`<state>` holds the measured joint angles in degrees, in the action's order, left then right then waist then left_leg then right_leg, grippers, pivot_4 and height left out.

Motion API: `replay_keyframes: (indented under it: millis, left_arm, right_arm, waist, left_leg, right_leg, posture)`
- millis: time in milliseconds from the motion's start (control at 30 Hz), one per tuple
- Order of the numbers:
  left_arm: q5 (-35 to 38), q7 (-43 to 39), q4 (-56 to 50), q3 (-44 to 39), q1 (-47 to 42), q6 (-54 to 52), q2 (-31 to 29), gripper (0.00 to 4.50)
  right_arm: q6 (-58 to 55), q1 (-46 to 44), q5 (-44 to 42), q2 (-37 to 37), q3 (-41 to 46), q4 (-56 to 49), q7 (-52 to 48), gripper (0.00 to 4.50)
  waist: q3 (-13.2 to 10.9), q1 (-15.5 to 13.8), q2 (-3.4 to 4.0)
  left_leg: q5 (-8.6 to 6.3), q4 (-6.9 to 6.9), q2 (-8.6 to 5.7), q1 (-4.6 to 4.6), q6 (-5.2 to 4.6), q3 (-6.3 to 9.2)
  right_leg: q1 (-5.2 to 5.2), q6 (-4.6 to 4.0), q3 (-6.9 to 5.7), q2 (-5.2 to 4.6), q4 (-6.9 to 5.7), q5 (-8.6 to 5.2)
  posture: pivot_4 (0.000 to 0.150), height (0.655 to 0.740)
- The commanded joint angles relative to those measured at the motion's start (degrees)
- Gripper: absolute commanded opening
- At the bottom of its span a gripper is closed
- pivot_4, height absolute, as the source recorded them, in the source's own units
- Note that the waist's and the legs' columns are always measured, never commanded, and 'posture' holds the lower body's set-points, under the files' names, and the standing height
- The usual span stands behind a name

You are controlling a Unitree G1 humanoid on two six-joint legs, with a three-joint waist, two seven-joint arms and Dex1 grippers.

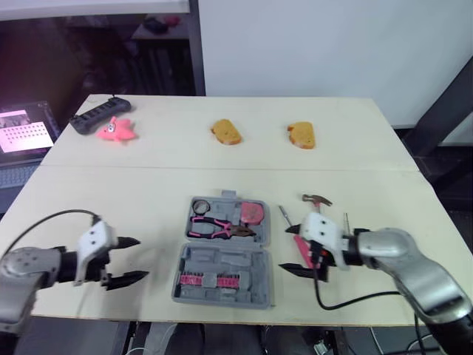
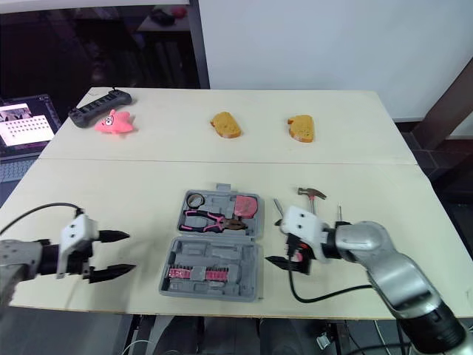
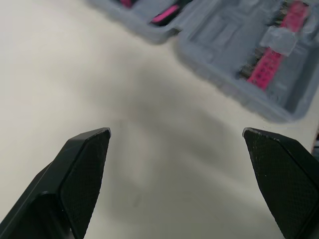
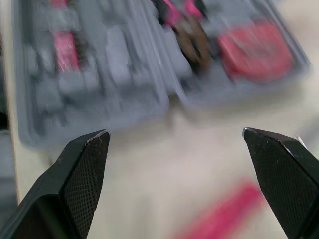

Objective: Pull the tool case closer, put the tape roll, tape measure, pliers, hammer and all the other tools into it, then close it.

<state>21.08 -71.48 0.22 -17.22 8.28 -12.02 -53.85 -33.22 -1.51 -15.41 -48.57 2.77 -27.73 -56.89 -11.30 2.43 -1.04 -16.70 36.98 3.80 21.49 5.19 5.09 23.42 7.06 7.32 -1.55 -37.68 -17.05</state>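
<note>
Lab-like room: pale table (image 1: 148,185), laptop (image 1: 22,140), bare white wall (image 1: 332,44)

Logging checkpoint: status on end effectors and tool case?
Both open: left end effector, right end effector, flanking tool case. It's open, pliers inside; hammer outside on table.

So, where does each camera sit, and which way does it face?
Left eye view: on the head, looking forward and down at the table and open tool case; both arms show, with left end effector and right end effector.
Right eye view: beside it, same scene, same arms.
Left wrist view: on the left wrist, looking along its open fingers toward the case.
Right wrist view: on the right wrist, looking along its open fingers at the case from the opposite side.
Shared: all four views see the case.
</note>
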Motion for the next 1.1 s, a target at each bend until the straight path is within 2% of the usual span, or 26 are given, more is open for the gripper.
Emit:
replay_keyframes:
  millis: [33, 200, 300, 533, 833, 967, 1100]
  left_arm:
    - [2.88, -1.2, 2.33, -8.2, 2.69, -1.05, -2.32, 4.47]
    - [4.63, -3.42, 6.83, -14.33, 5.52, -2.76, -4.91, 4.47]
    - [4.69, -4.68, 9.31, -15.99, 5.4, -2.38, -5.95, 4.47]
    - [2.62, -6.12, 15.16, -15.6, 3.82, 1.88, -6.49, 4.47]
    - [3.2, -5.8, 14.2, -13.46, 2.63, 2.3, -4.87, 4.47]
    - [3.3, -3.61, 9.05, -11.9, 2.07, 3.64, -2.0, 4.47]
    - [6.02, -1.64, -3.2, -8.88, 3.63, -0.49, 1.22, 4.47]
  right_arm:
    - [6.9, 7.53, -4.65, -2.07, 16.64, 3.76, -5.5, 4.5]
    - [13.71, 15.9, -5.92, -4.44, 28.9, 12.66, -11.0, 4.5]
    - [16.63, 18.38, -6.01, -4.81, 31.51, 15.57, -12.75, 4.5]
    - [20.49, 18.76, -4.98, -4.15, 29.79, 18.44, -11.82, 4.5]
    - [19.47, 18.6, -6.56, -2.73, 28.55, 16.41, -7.98, 4.5]
    - [2.9, 19.32, -8.23, 0.03, 27.6, 4.67, 4.2, 4.5]
    - [-12.68, 15.4, -6.91, 7.19, 21.35, -5.75, 20.66, 4.5]
  waist:
    - [-0.01, -0.03, -0.01]
    - [-0.01, 0.19, -0.02]
    - [-0.01, 0.37, -0.03]
    - [-0.02, 0.51, -0.02]
    - [-0.01, 0.19, -0.02]
    - [-0.01, 0.14, 0.0]
    - [0.04, 0.13, -0.06]
  left_leg:
    - [0.0, 0.0, 0.0, 0.0, 0.0, 0.0]
    - [-0.03, -0.05, 0.0, 0.0, -0.04, -0.07]
    - [-0.03, -0.05, 0.02, -0.07, -0.04, -0.12]
    - [-0.03, -0.05, 0.02, -0.06, -0.03, -0.2]
    - [-0.03, -0.05, 0.02, -0.06, -0.03, -0.21]
    - [-0.02, -0.05, 0.02, -0.05, -0.02, -0.2]
    - [-0.01, -0.03, 0.02, -0.04, 0.01, -0.19]
  right_leg:
    - [-0.02, -0.01, 0.0, 0.0, 0.01, 0.0]
    - [-0.08, -0.01, 0.03, -0.01, 0.25, -0.01]
    - [-0.09, -0.07, 0.04, 0.0, 0.25, 0.01]
    - [-0.08, -0.07, 0.11, -0.01, 0.26, 0.01]
    - [-0.08, -0.06, 0.13, -0.01, 0.26, 0.02]
    - [-0.08, -0.06, 0.13, 0.0, 0.25, 0.02]
    - [-0.09, -0.06, 0.15, 0.0, 0.25, 0.03]
  posture:
    - [0.15, 0.74]
    - [0.15, 0.74]
    - [0.15, 0.74]
    - [0.15, 0.74]
    - [0.15, 0.74]
    - [0.15, 0.74]
    - [0.15, 0.74]
